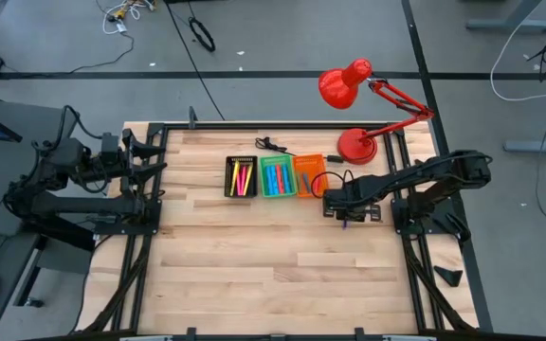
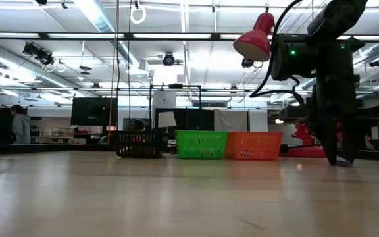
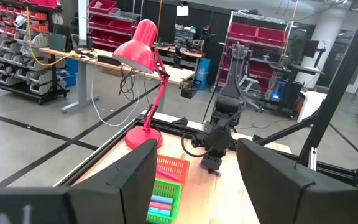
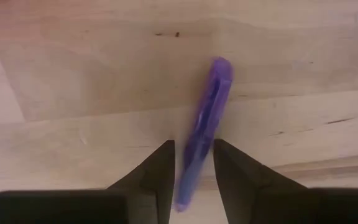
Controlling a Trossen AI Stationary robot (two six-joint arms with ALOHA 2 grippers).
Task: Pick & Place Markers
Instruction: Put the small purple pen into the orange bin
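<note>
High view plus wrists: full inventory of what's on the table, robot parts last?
black bin: one, black, left end of the bin row at the table's far middle; yellow and pink-red markers inside.
green bin: one, green, middle of the row; blue markers inside.
orange bin: one, orange, right end of the row; contents hard to make out.
purple marker: one, purple, between the right gripper's jaws, on or just above the wood.
desk lamp: one, red, far right of the table.
table: one, light wood.
left gripper: open, parked at the left edge.
right gripper: beside the orange bin, part open around the purple marker.
</note>
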